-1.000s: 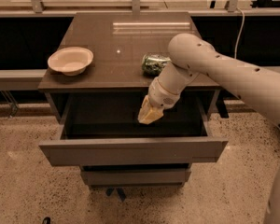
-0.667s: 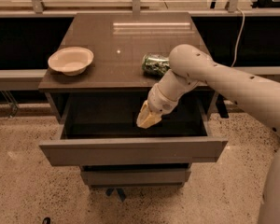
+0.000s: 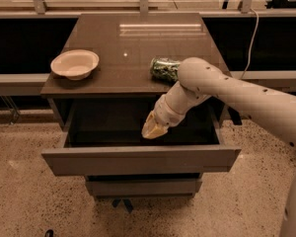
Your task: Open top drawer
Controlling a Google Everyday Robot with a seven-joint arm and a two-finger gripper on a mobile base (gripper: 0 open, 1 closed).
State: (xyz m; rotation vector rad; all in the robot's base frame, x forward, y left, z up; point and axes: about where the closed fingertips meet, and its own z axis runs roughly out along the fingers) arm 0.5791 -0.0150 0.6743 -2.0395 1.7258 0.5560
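The top drawer is a wide dark grey-brown handleless front. It stands pulled far out from under the tabletop, and its dark interior shows. My gripper is at the end of the white arm that comes in from the right. It points down into the open drawer, just behind the front panel and a little right of its middle. It holds nothing that I can see.
A cream bowl sits on the left of the dark tabletop. A green can lies on its side on the right, next to my arm's elbow. A narrower drawer front shows below. Speckled floor lies all around.
My gripper has moved slightly left and a little lower inside the drawer. The drawer front has stayed where it was.
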